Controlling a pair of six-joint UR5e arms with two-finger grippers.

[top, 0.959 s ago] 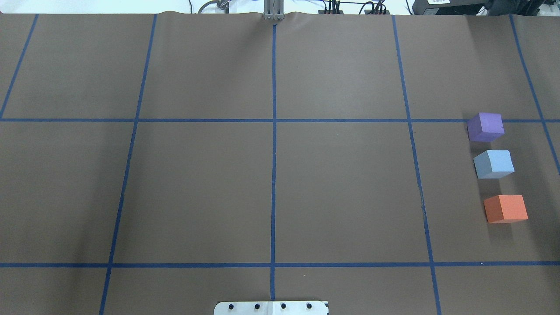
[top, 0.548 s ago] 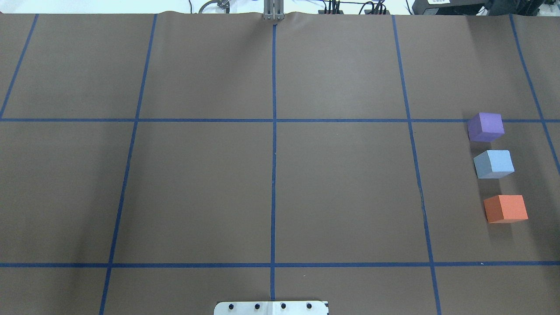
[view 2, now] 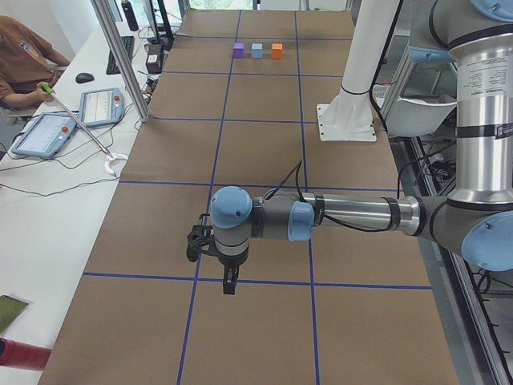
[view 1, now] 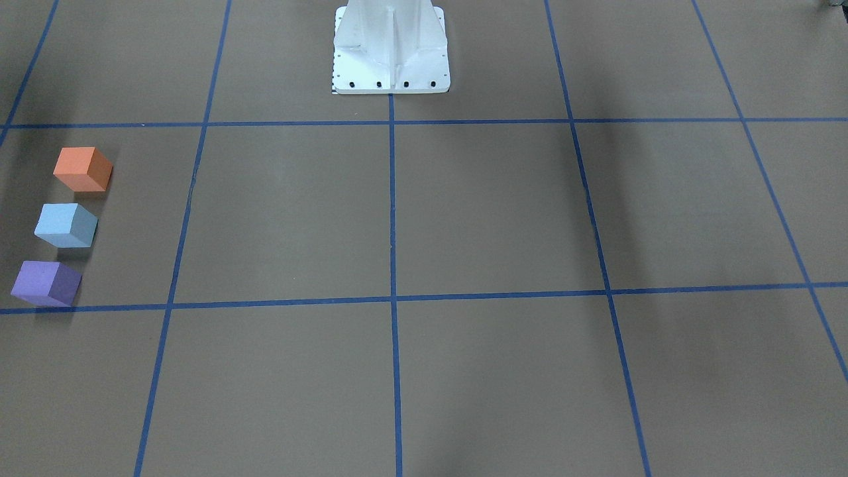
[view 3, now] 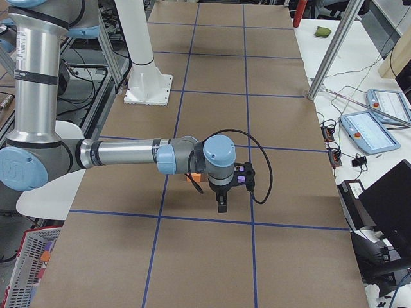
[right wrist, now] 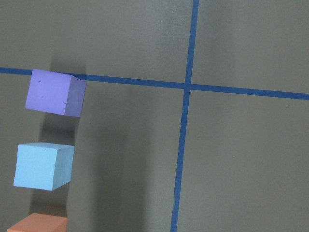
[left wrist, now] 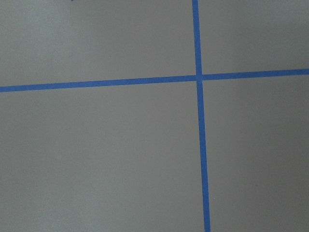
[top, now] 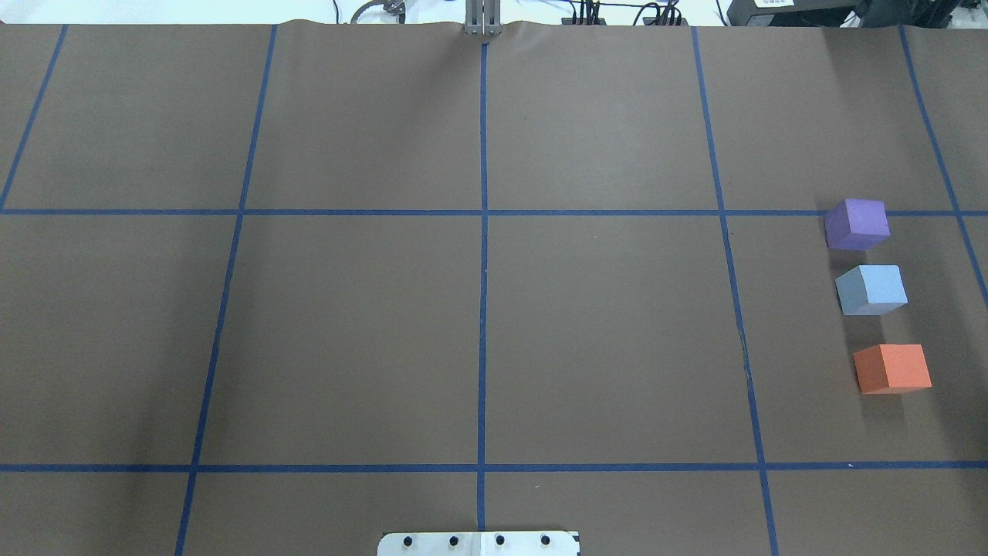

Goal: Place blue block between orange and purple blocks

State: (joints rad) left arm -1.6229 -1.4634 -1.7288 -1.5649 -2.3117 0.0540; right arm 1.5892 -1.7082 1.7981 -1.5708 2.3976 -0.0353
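The blue block stands on the brown table at the right side, in a row between the purple block beyond it and the orange block nearer the robot, with gaps on both sides. The row also shows in the front-facing view: orange block, blue block, purple block. The right wrist view shows the purple block and the blue block from above. My left gripper and right gripper show only in the side views, pointing down; I cannot tell whether they are open or shut.
Blue tape lines divide the table into squares. The white robot base stands at the near middle edge. A seated operator and tablets are at a side desk beside the table.
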